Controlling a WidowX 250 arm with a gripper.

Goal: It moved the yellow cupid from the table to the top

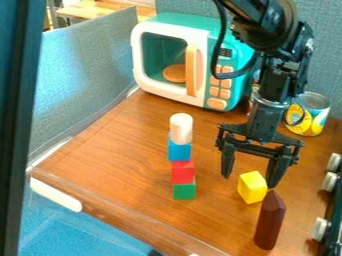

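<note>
Yellow cube (252,188) on the worktop (120,165), under the spread tool (250,179).
The cube sits between a stack and a dark brown pointed piece (270,220), with the tool's two fingers parted above it, one tip just beside its upper right corner in the view; whether they touch cannot be told. The brown piece stands near the cube, point upward. Left of the cube in the view, the stack runs from a green block (184,191) through a red block (182,172) and a blue block (179,150) to a whitish cylinder (181,128) on top. Farther back are a teal and white toy microwave (194,25) with an orange disc (175,73) inside and a can (320,103). Pale knobs (329,181) line the right edge.
</note>
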